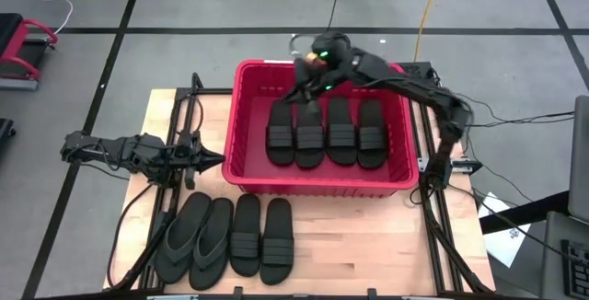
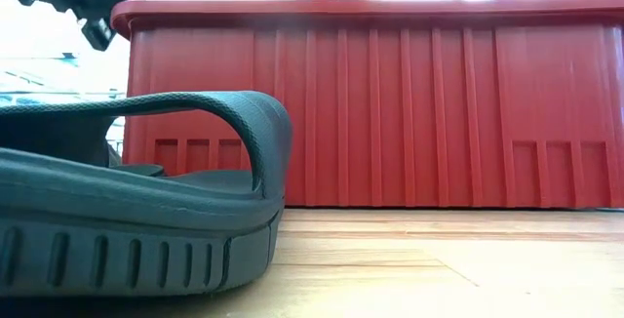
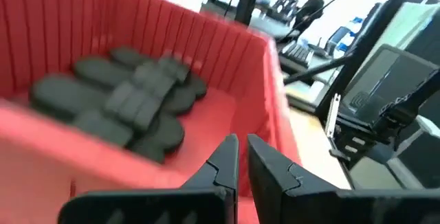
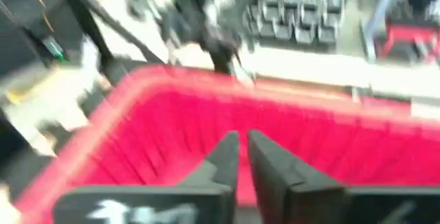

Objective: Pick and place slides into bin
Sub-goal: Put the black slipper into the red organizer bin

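No brand or writing can be read on anything. The red bin sits toward the surface's far edge, holding four band-strap slides side by side. Four more slides lie in a row along the near edge: two flip-flops, then two band-strap ones. The right gripper hangs over the bin's far rim, fingers narrow, nothing between them. The left gripper waits just beside the bin's left wall, fingers nearly together and empty. Bare wood lies left of the bin.
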`<state>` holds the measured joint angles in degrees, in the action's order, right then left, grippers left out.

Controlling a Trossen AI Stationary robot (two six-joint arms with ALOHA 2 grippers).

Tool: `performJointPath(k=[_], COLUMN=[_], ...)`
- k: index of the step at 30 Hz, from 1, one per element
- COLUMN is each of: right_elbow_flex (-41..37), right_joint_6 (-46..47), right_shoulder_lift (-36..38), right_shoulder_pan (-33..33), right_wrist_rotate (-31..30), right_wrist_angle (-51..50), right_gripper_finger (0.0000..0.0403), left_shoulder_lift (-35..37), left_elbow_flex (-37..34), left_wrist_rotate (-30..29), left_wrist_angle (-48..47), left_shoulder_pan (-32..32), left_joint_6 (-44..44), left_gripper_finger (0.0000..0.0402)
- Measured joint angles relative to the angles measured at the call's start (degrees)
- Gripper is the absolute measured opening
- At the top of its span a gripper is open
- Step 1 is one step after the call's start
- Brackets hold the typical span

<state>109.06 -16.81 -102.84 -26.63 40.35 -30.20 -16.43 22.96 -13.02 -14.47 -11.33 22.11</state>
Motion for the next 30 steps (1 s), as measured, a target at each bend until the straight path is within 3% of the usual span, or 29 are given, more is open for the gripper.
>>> performJointPath(k=[3,8,12,18,21,24,30], right_elbow_flex=[0.0,-4.8,-17.2,-39.8,-49.0,-55.7,-62.1], right_joint_6=[3.4,5.2,12.6,22.7,25.9,26.6,25.4], right_shoulder_lift=[6.0,16.1,25.1,39.4,46.3,52.9,65.1], right_shoulder_pan=[1.4,5.8,10.7,16.6,17.6,17.9,17.9], right_wrist_rotate=[-1.2,-9.9,-17.0,-27.5,-31.1,-31.7,-30.8], right_wrist_angle=[-0.9,-7.1,-5.4,8.0,13.8,18.9,17.4], right_gripper_finger=[0.0009,0.0002,0.0001,0.0,0.0,0.0,0.0], left_shoulder_lift=[0.0,0.0,0.0,0.0,0.0,0.0,-0.2], left_elbow_flex=[0.4,5.7,11.5,16.9,17.9,17.9,17.9], left_wrist_rotate=[0.0,-0.1,-1.4,-5.6,-5.6,-6.8,-10.9], left_wrist_angle=[4.1,3.5,0.0,-0.6,-0.6,-0.1,3.3], left_shoulder_pan=[0.0,0.0,0.0,0.0,0.0,0.0,0.0], left_joint_6=[-5.8,-14.2,-20.6,-27.3,-27.0,-20.6,-12.3], left_gripper_finger=[0.0026,0.0026,0.0026,0.0026,0.0026,0.0026,0.0026])
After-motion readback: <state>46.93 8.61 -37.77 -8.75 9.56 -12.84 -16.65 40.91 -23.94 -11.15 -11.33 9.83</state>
